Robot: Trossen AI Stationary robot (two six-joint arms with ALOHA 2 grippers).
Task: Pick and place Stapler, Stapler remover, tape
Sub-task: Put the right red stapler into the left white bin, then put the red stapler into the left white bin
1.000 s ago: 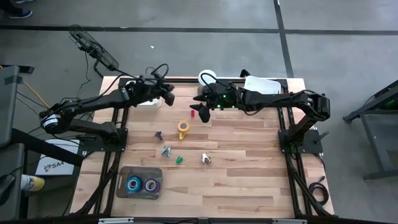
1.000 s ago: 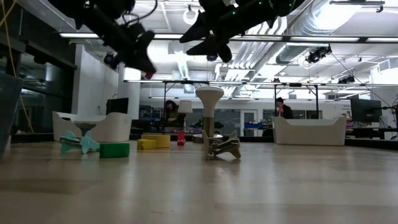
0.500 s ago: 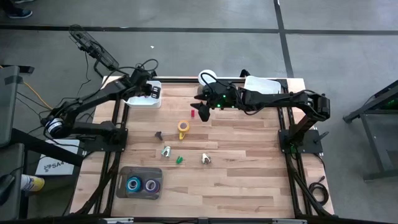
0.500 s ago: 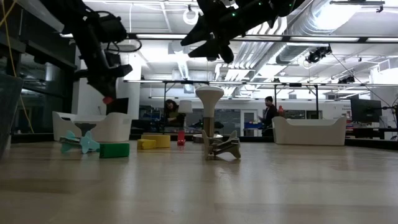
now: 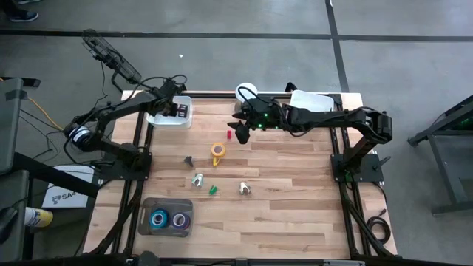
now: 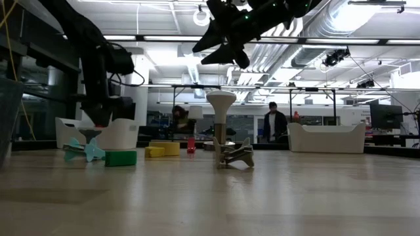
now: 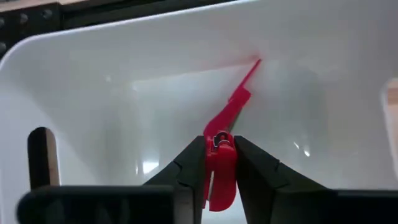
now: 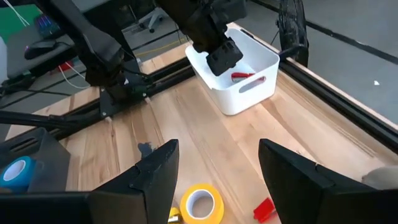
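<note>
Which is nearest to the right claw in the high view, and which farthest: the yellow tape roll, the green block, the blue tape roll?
From the right claw:
1. Yellow tape roll, just below it.
2. Green block, table middle.
3. Blue tape roll, in the dark tray, near-left corner.

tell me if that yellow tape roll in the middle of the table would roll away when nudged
Probably not: the yellow tape roll seems to lie flat on the table, its open centre facing up in the right wrist view. A push would likely slide it. It looks small and light, so a careless grip could tip it onto its rim.
</note>
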